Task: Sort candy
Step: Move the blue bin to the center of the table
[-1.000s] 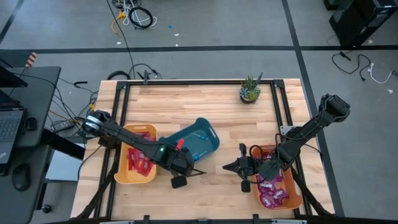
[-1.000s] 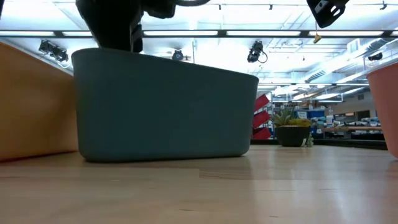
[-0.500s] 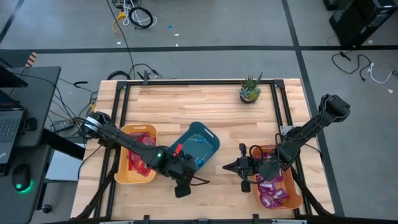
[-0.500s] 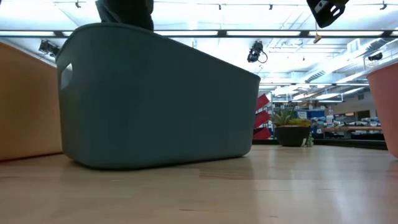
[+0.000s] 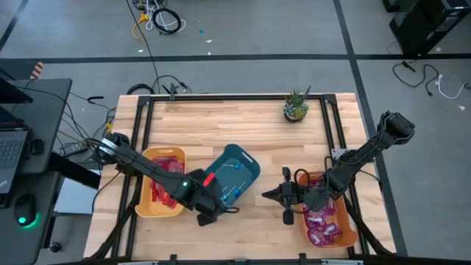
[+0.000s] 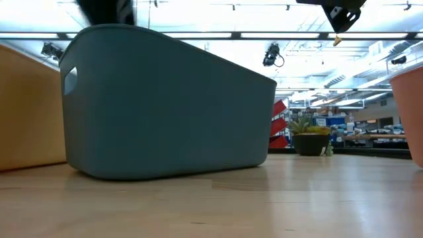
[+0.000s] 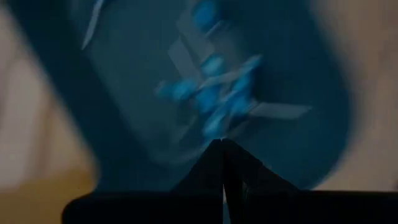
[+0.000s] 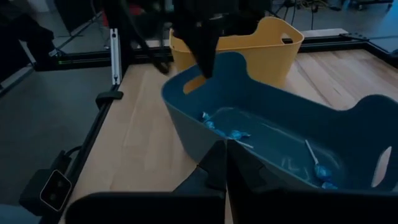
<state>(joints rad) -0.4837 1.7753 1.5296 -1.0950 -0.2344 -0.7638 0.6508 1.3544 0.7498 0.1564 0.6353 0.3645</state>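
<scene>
The teal bin (image 5: 234, 171) stands on its base mid-table, with blue lollipops (image 8: 224, 132) on its floor (image 7: 298, 74). My left gripper (image 8: 207, 68) is shut, pointing steeply down at the bin's near-left rim (image 5: 215, 193). It shows blurred at the top of the low view (image 6: 106, 10). My right gripper (image 5: 283, 197) is shut and holds nothing. It points level toward the bin from the table's right. Red packets (image 5: 163, 193) lie in the yellow bin (image 5: 141, 206). Purple packets (image 5: 322, 228) lie in the orange bin (image 5: 352, 235). My left gripper's shut fingertips (image 8: 208, 62) stand right at the teal bin's rim (image 8: 194, 84), at the end nearest the yellow bin, coming from above. I cannot tell whether they touch the rim. The bin stands flat on the table.
A small potted plant (image 5: 296, 107) stands at the far right of the table. The yellow bin (image 6: 26, 106) sits close beside the teal bin (image 6: 165, 106). Bare wood lies along the far side and between the teal and orange bins (image 6: 410, 99).
The teal bin has turned about on the table, its left end swinging toward the near edge, and then stood still. My left gripper went along with that end, then rose and drew a little toward the table's left, staying shut.
</scene>
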